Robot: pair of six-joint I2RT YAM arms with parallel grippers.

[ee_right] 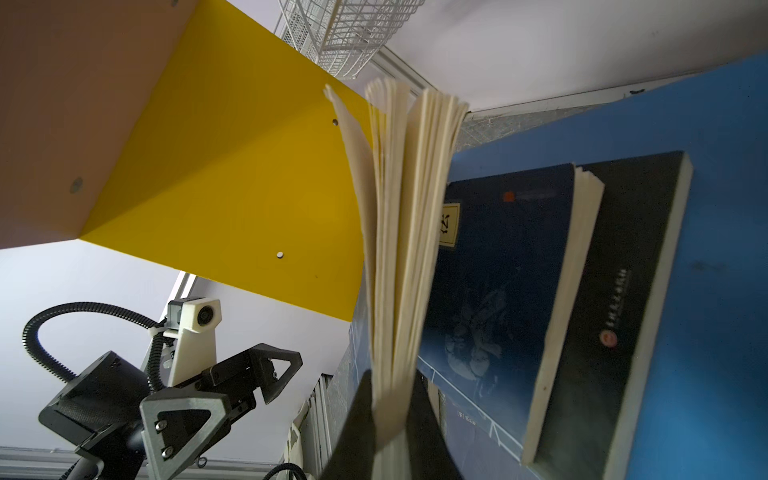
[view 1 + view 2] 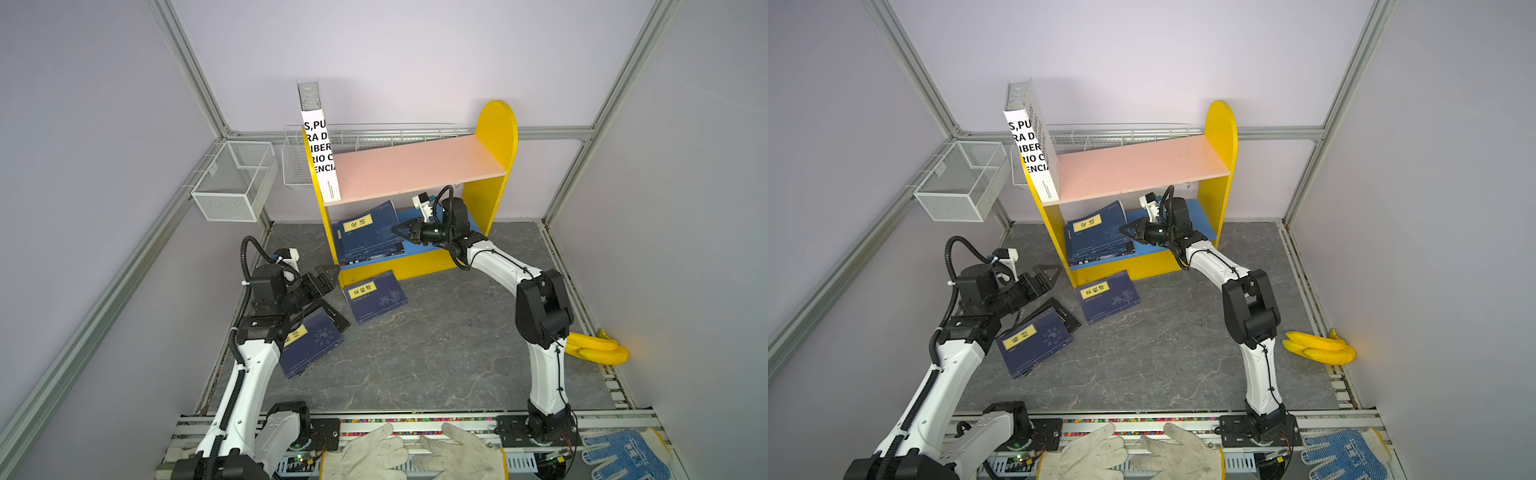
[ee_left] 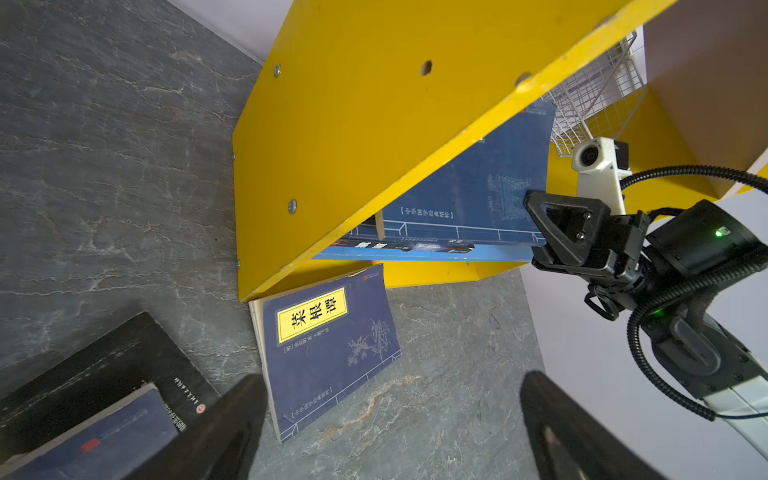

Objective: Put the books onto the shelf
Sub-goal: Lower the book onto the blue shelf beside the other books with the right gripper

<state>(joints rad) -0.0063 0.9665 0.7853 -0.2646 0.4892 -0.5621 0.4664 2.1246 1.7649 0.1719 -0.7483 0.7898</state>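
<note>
Navy book [image 2: 365, 226], cream pages fanned, pinched in my right gripper [image 2: 401, 229], arm reaching level into the shelf [image 2: 496, 133]; my left gripper [image 2: 326, 278] is held up, jaws wide apart.

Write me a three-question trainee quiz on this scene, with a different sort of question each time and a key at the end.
1. True or false: the left claw is holding a book.
2. Where does the white book stand?
A. on the pink upper board, against a yellow side
B. flat on the table
C. in a wire basket
3. Fill in: the right claw is shut on the pages of a navy book in the ____ compartment of the shelf.

Key: 1 false, it is open and empty; 2 A; 3 lower.
</note>
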